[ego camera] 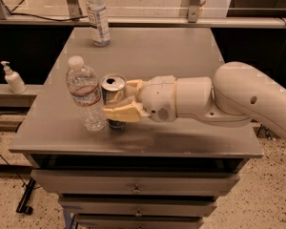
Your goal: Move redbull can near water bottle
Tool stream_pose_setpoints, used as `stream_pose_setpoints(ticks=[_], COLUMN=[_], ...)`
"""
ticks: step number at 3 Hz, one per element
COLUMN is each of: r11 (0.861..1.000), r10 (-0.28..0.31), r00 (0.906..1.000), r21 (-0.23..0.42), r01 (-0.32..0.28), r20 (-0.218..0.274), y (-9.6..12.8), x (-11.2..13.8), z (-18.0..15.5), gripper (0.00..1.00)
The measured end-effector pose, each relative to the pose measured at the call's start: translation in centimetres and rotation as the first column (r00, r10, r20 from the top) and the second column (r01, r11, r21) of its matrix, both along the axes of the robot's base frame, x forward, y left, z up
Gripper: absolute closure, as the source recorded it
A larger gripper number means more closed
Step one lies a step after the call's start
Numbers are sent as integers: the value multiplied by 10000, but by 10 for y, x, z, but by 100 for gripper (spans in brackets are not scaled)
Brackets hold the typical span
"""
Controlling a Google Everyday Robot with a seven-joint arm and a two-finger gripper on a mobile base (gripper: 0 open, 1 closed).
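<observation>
The redbull can [112, 92] stands upright on the grey table [148, 56], its silver top showing, right next to the water bottle [85, 94]. The water bottle is clear and ribbed, with a white cap and a narrow label edged in red, and stands near the table's front left. My gripper [118, 104] reaches in from the right on a white arm, and its cream fingers [120, 112] wrap around the can's body. The can's lower part is partly hidden by the fingers.
A second bottle with a tall white-and-blue label [98, 18] stands at the table's far left edge. A small white pump bottle [12, 78] sits on a ledge to the left. Drawers [133, 190] lie below the table's front edge.
</observation>
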State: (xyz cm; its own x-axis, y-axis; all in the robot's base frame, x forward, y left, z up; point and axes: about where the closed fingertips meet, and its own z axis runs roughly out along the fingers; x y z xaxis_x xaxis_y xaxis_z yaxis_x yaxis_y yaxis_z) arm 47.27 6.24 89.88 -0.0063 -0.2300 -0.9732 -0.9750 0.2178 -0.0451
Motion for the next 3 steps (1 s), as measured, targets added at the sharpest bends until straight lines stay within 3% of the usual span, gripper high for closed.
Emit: stream_pose_setpoints(ticks=[1,3], r11=[9999,9994], r10=[24,93], r00=[9999,9991], r21=[-104,-327], r01=[-26,-107], r20=[-144,-417], y=[-4,-7], x=[-2,-4], z=[-15,-26], gripper=[100,59])
